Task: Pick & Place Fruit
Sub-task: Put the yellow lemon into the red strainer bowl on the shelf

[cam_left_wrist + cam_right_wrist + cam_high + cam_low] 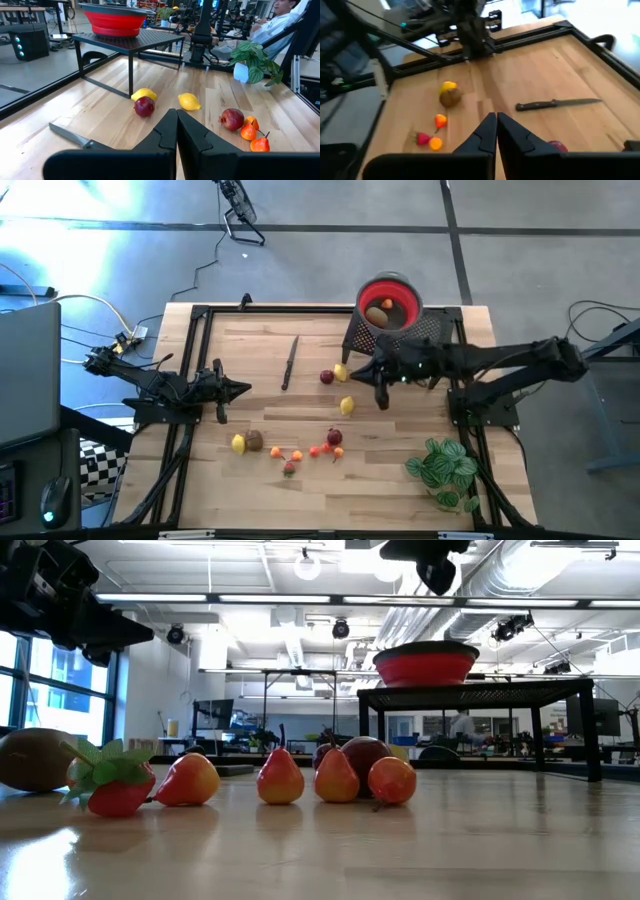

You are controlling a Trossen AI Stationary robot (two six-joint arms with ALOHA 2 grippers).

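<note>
Two fruit pieces, one brown and one orange, lie inside the round red bowl (pixel 390 302), which sits on a small black mesh stand (pixel 425 330) at the far edge of the light wooden worktop (pixel 300 490).

On the worktop itself the high view shows about ten more small rounded fruit. A dark red piece (pixel 326 377) and a yellow lemon-like piece (pixel 341 372) lie touching just in front of the stand. A second yellow piece (pixel 347 405) lies alone near the middle, and a dark red one (pixel 334 437) sits nearer the front. At the front left, a yellow piece (pixel 238 444) touches a brown one (pixel 254 440). A loose row of small orange and red pieces (pixel 300 453) runs between these, about five in number; the exact count is hard to tell.

One thin dark knife (pixel 290 362) lies towards the far side, apart from the fruit. One green leafy plant (pixel 442 468) stands at the front right corner.

The right gripper (pixel 382 402) hangs over the worktop just beside the lone yellow piece, its fingers pressed together and empty. The left gripper (pixel 244 390) waits at the left side, also closed on nothing.
</note>
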